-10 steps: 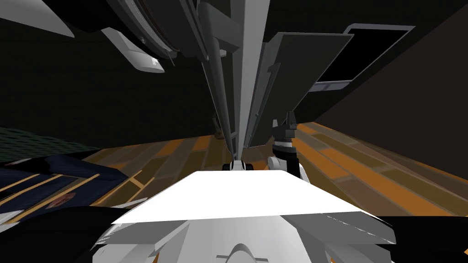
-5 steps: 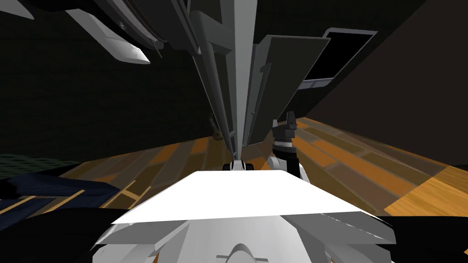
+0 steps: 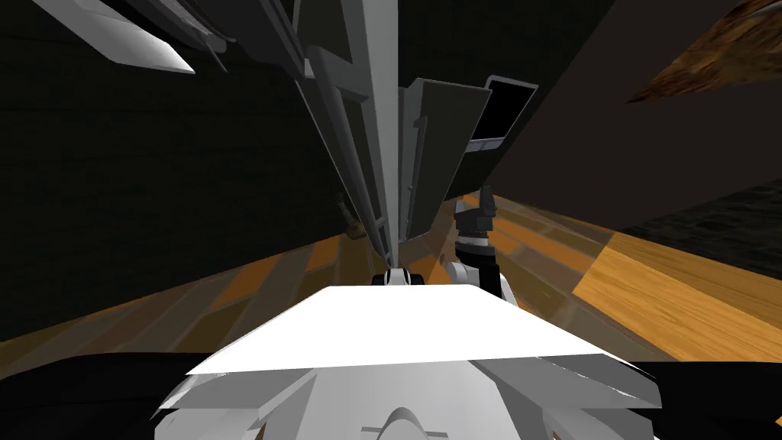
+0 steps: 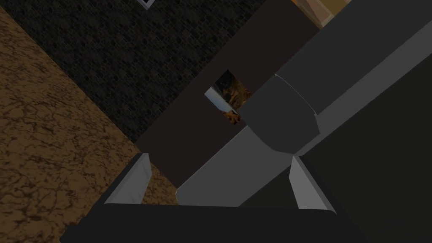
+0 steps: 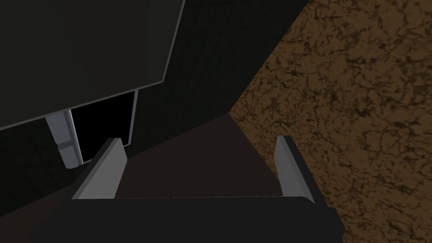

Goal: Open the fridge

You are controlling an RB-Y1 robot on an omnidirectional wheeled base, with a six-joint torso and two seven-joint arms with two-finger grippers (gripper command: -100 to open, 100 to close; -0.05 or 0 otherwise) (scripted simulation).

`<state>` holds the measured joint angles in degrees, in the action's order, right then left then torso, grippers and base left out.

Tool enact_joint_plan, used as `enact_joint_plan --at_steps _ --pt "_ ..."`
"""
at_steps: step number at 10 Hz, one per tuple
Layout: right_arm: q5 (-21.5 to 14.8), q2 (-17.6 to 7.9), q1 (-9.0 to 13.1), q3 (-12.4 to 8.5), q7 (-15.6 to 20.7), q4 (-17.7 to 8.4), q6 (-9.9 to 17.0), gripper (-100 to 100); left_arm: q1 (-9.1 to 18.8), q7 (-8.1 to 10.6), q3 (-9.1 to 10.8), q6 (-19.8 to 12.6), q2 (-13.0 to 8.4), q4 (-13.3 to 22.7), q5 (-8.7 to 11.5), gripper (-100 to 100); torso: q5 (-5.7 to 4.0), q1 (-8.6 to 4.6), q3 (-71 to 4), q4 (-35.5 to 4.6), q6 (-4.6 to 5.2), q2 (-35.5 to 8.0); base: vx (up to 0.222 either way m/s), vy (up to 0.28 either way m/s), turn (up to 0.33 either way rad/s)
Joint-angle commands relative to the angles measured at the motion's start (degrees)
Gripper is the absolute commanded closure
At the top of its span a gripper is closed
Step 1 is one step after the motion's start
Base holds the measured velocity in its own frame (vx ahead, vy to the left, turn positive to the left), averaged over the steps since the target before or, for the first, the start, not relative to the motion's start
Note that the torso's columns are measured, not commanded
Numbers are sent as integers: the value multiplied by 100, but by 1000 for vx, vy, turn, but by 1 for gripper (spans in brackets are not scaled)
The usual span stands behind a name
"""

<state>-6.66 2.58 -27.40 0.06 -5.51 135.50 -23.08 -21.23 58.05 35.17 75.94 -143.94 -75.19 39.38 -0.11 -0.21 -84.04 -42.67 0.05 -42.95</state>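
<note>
The tall grey fridge (image 3: 374, 92) rises straight ahead of me, and one dark grey door (image 3: 447, 145) stands swung out to its right. A long grey handle bar (image 3: 359, 183) runs up the fridge front. In the left wrist view that handle bar (image 4: 236, 164) and its dark mount (image 4: 278, 118) lie between the open fingers of my left gripper (image 4: 219, 183); one finger (image 4: 306, 185) sits against the bar and the other stands apart from it. My right gripper (image 3: 481, 202) is raised beside the swung door, open with nothing between its fingers (image 5: 103, 168).
Wooden floor (image 3: 657, 298) spreads to the right and left of the fridge. Dark walls close in on both sides. A light-framed black opening (image 3: 508, 107) shows behind the door. A pale slab (image 3: 145, 46) juts out at the upper left.
My view has turned: the fridge, door and framed opening have slid left, and the dark rug at the left has gone out of sight. The door looks narrower. Both arms keep their places.
</note>
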Motion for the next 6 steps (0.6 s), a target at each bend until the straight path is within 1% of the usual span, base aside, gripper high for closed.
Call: enact_joint_plan --at_steps 1,2,3,4,5,6 --pt "0 0 -1 0 0 0 0 0 295 341 -91 -117 296 310 -446 -100 -8 -26 -2 17 -1 16 -99 90 -334" --pt "0 0 1 0 0 0 0 0 382 435 -91 -117 376 310 -619 -100 0 2 -8 20 1 8 -160 112 -484" --pt "0 0 2 0 0 0 0 0 382 539 -91 -117 376 310 -788 -100 11 22 -21 23 -2 21 -97 47 -396" --pt "0 0 0 0 0 0 0 0 382 539 -91 -117 376 310 -952 -100 10 15 -50 37 -6 66 -27 1 -116" --pt "0 1 -2 0 0 0 0 0 382 539 -91 -117 376 310 -1052 -100 8 9 -75 50 -9 103 8 -14 30" --pt "0 1 -3 -1 0 1 -1 0 653 811 -214 -301 660 575 -1257 -100 8 11 -83 55 -6 112 -89 31 -321"
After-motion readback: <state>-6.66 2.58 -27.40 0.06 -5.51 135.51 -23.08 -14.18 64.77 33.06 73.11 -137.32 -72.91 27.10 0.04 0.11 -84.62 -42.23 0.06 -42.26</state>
